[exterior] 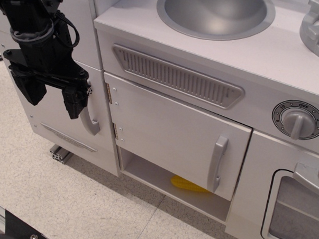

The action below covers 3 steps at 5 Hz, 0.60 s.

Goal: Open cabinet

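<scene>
The cabinet (169, 130) is the wide silver-grey door under the sink, with two small hinges (110, 93) on its left edge and a short curved handle (217, 163) near its right edge. It lies close against the frame. Below its lower edge a white shelf (146, 172) shows, with a yellow object (188, 184) on it. My black gripper (54, 101) hangs at the upper left, well left of the cabinet, in front of the taller narrow door. Its jaws are apart and hold nothing.
The taller narrow door's long curved handle (90, 122) is just right of my fingers. A sink bowl (216, 13) sits on top, a ribbed vent (177, 78) above the cabinet, a dial (298, 120) and windowed oven door (298, 210) at the right. Speckled floor (66, 200) lies below.
</scene>
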Tool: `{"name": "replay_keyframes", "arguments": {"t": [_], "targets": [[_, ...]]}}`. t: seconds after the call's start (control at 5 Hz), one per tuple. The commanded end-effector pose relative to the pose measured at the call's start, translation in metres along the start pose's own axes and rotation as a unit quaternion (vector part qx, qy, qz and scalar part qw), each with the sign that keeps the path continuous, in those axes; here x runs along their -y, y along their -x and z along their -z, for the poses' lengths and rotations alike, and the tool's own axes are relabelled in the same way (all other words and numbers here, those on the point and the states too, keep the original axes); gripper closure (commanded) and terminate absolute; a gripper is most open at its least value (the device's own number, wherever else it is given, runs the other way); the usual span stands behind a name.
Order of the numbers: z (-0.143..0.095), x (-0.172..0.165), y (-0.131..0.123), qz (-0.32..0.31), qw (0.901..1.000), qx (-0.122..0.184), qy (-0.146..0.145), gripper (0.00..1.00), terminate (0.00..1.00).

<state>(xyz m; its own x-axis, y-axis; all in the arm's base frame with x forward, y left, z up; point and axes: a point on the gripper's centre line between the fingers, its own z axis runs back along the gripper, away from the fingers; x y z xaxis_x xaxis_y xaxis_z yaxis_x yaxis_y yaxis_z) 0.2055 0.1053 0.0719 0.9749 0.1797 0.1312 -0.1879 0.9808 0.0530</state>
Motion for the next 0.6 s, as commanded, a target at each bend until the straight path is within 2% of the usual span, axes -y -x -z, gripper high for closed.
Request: {"name": "replay_keyframes", "arguments": {"t": [0.0, 0.2, 0.4], "targets": [[0.0, 0.0, 0.0, 0.0, 1.0, 0.0, 0.0, 0.0, 0.0], [0.016, 0.03, 0.01, 0.047, 0.9984, 0.021, 0.023, 0.0, 0.0], [0.034, 0.064, 0.012, 0.068, 0.9959, 0.058, 0.011, 0.0, 0.0]]}}
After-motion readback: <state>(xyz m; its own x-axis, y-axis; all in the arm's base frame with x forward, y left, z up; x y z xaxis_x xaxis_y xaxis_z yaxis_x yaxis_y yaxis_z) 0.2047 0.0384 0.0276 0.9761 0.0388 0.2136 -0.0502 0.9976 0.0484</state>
